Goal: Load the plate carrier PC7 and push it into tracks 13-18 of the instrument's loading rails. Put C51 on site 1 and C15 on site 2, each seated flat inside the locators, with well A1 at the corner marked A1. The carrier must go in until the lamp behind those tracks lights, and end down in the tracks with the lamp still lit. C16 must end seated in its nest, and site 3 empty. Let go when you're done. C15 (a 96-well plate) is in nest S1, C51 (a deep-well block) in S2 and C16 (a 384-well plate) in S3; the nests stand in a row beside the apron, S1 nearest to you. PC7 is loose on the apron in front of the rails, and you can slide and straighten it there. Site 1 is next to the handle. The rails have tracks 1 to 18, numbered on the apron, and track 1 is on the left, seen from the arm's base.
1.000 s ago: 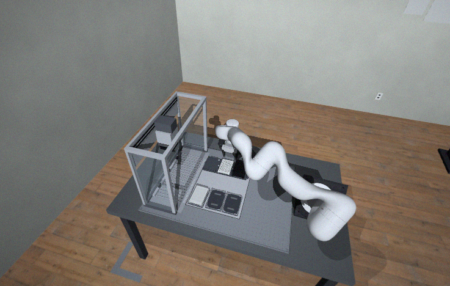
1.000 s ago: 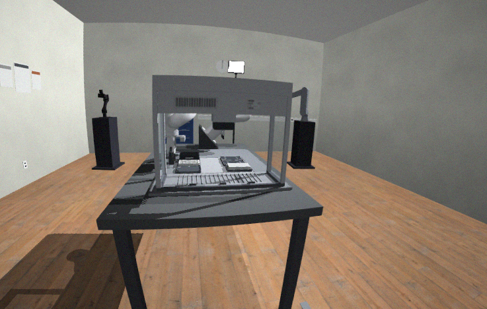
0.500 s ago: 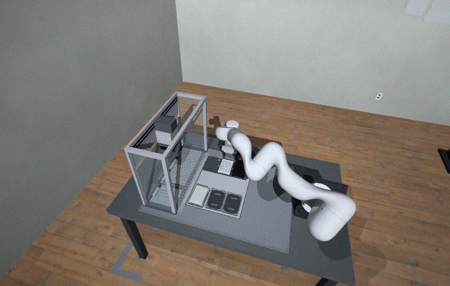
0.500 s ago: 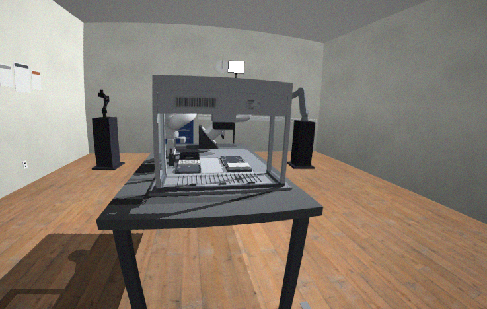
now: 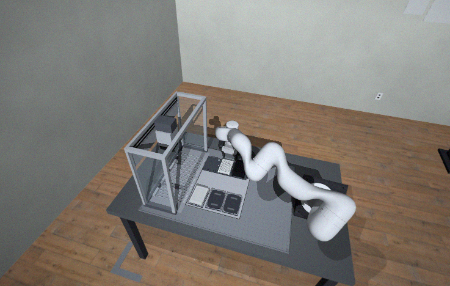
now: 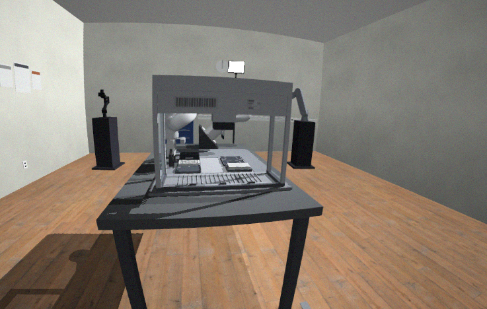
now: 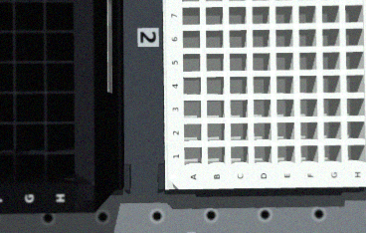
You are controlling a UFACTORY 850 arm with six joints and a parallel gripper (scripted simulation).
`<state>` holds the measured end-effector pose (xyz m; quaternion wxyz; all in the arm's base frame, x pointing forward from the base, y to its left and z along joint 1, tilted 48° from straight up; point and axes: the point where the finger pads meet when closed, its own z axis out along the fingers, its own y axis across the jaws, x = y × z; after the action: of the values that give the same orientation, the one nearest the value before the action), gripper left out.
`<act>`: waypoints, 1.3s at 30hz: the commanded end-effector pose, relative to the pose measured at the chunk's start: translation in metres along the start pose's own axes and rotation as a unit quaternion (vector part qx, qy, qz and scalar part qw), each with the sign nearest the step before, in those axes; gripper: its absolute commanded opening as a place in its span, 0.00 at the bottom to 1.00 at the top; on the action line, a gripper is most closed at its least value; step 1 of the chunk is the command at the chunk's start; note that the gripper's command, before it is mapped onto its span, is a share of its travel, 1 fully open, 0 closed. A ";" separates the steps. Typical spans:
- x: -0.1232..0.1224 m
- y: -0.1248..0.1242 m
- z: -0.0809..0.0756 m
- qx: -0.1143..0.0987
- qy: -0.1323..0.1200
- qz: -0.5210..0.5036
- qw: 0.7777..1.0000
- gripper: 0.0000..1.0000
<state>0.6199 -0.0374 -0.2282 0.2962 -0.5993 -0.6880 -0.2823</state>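
The wrist view looks straight down on carrier PC7 (image 7: 142,100). The white 96-well plate C15 (image 7: 272,92) lies flat just right of the label "2" (image 7: 148,37), with well A1 at its lower-left corner. The dark deep-well block C51 (image 7: 26,95) sits on the neighbouring site to the left. In the top view the gripper (image 5: 228,151) is down just beyond the far long side of the carrier, near the rails. It is open and holds nothing. Its fingers do not show in the wrist view. C16 (image 5: 198,195), a white plate, lies in the nest farthest from the arm base.
The instrument's frame (image 5: 167,153) stands over the loading rails (image 5: 180,178), left of the carrier. Two dark empty nests (image 5: 223,201) lie beside C16. A row of holes in the table plate (image 7: 265,215) runs below the carrier in the wrist view.
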 end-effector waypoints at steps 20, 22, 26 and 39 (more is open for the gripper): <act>0.009 0.001 -0.001 -0.001 0.000 0.000 1.000 1.00; 0.010 0.001 -0.001 -0.001 0.000 0.000 1.000 1.00; 0.012 0.001 -0.001 -0.001 0.000 0.000 1.000 1.00; 0.017 0.001 -0.001 -0.001 0.000 0.000 1.000 1.00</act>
<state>0.6183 -0.0274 -0.2171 0.2963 -0.5993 -0.6880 -0.2823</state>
